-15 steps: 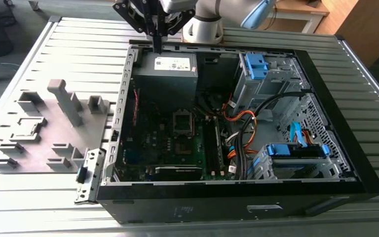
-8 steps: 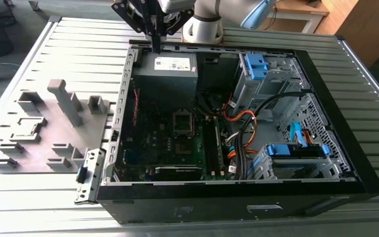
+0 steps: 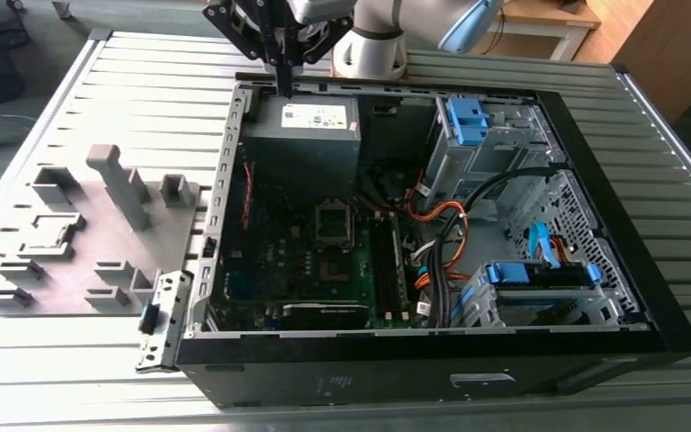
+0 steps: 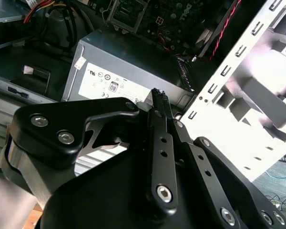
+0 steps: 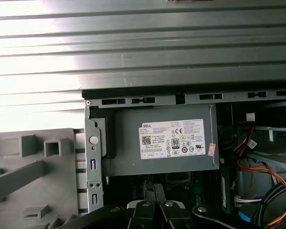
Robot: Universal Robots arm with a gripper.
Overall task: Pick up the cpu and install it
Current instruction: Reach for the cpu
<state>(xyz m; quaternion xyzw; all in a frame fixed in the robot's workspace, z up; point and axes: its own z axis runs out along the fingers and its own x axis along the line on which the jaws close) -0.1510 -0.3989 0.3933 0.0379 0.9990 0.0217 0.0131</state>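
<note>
Tool [image 3: 283,88] is positioned over the far rim of the computer case [image 3: 381,360], above the power supply [image 3: 303,137]; its fingers are drawn together and nothing is seen between them. The cpu is too small to be placed with certainty. It is judged light, stiff, thin and fragile, and best taken by two opposite edges, faces untouched.
</note>
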